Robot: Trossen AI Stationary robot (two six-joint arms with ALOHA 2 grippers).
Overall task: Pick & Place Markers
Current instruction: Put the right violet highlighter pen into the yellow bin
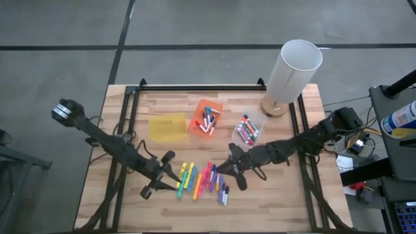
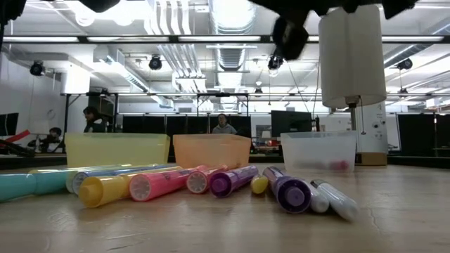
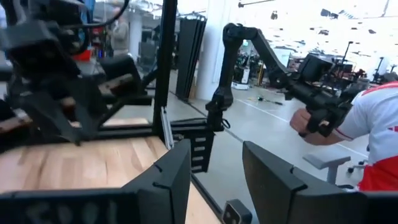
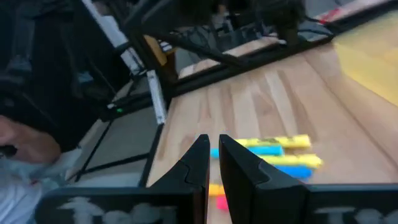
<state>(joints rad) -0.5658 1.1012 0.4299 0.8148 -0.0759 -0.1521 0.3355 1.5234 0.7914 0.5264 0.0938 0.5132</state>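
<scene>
Wooden table: markers, bins, lamp.

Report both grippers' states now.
Left gripper: open, holding nothing.
Right gripper: shut, empty, above the markers.

Overhead and table-level views share the markers.

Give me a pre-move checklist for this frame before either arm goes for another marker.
1. Left gripper open, nothing held: ok.
2. Right gripper shut, empty: ok, though it must open before a pick.
3. Loose markers lie between the two grippers: ok.
4. Orange bin and clear bin upright, already holding markers: ok.
5. Yellow bin contents: cannot tell.
6. Lamp away from both arms: ok.
</scene>
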